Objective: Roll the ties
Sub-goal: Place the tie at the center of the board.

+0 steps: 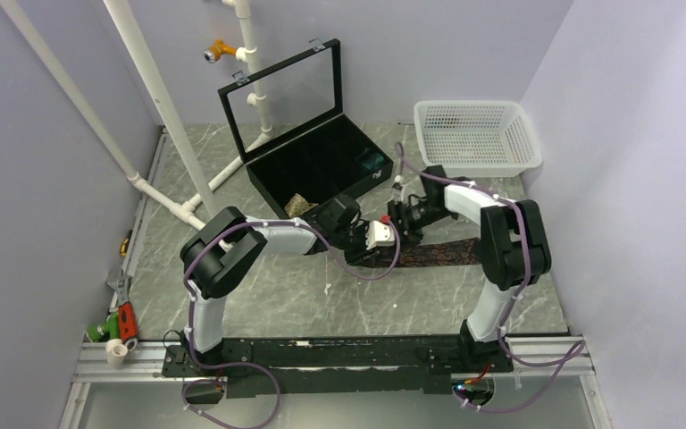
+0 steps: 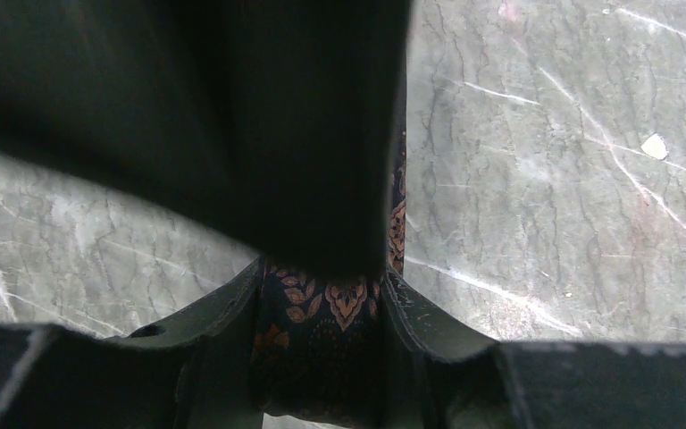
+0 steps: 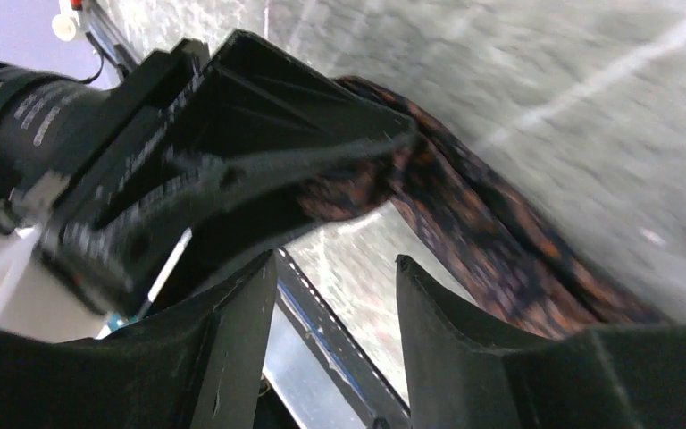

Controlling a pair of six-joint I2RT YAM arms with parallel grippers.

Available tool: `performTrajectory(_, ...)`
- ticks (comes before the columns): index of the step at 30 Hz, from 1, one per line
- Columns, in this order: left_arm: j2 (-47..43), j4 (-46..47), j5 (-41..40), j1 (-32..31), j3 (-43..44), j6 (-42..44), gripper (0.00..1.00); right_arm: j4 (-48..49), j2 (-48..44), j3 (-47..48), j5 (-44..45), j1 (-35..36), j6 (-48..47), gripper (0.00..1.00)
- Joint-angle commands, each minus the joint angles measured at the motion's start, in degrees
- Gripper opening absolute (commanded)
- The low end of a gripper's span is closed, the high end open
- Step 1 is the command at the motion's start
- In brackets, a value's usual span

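The dark brown-maroon tie (image 1: 442,253) with an orange pattern lies stretched across the marble table, in front of the black box. My left gripper (image 1: 382,238) is shut on one end of it; in the left wrist view the patterned fabric (image 2: 322,322) fills the gap between the fingers (image 2: 429,313). My right gripper (image 1: 404,222) hovers just above and beside the left one, open and empty (image 3: 335,268). In the right wrist view the left gripper (image 3: 232,170) holds the tie (image 3: 500,223), which trails off to the right. A tan speckled roll (image 1: 298,205) and a teal roll (image 1: 375,162) sit in the box.
The black box (image 1: 317,165) stands behind the grippers, its glass lid (image 1: 286,89) open upright. A white basket (image 1: 475,134) sits at the back right. White pipes (image 1: 165,107) rise at the back left. Tools (image 1: 118,323) lie at the near left edge.
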Motion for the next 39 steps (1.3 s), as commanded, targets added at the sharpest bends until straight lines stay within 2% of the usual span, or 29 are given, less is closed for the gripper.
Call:
performTrajectory(1, 4.9, -12.7, -6.6, 0.3, -5.4, 0.8, 0.21, 14.6, 2.3, -0.5, -3.4, 5.1, 9.4, 0.52)
performTrajectory(6, 4.6, -12.0, -6.7, 0.3, -6.2, 0.6, 0.22, 17.2, 6.7, 1.0, -2.9, 7.3, 11.7, 0.48)
performTrajectory(9, 4.3, -11.9, -6.9, 0.5, -6.5, 0.2, 0.22, 18.2, 8.0, 1.2, -2.7, 8.0, 12.2, 0.41)
performTrajectory(15, 2.7, -11.5, -6.7, 1.5, -7.5, -1.3, 0.23, 17.9, 8.7, -0.6, -1.2, 8.3, 10.4, 0.03)
performTrajectory(16, 2.6, -11.2, -6.6, 1.5, -7.8, -1.3, 0.26, 17.2, 9.3, -0.5, -0.2, 8.3, 9.4, 0.0)
performTrajectory(21, 1.5, -7.7, -4.6, 2.2, -8.4, -2.4, 0.52, 13.4, 10.8, -1.1, 4.1, 7.2, 4.3, 0.0)
performTrajectory(24, -0.8, -1.7, -0.9, 3.2, -9.5, -2.9, 0.75, 12.7, 11.8, -1.4, 8.0, 6.6, 3.1, 0.0)
performTrajectory(26, -2.9, 1.9, 2.1, 4.2, -10.1, -3.5, 0.79, 12.5, 12.3, -1.0, 10.0, 6.4, 2.8, 0.0)
performTrajectory(28, -5.8, 6.7, 4.2, 5.0, -11.6, -4.4, 0.99, 12.0, 12.4, -0.7, 11.6, 6.3, 2.4, 0.0)
performTrajectory(34, -11.4, 21.3, 6.8, 6.6, -19.0, -5.3, 0.99, 11.4, 12.6, -0.9, 15.7, 6.0, 1.2, 0.0)
performTrajectory(39, -9.6, 25.7, 8.2, 6.6, -19.8, -7.8, 0.99, 10.1, 12.5, -1.1, 20.7, 5.8, 0.5, 0.0)
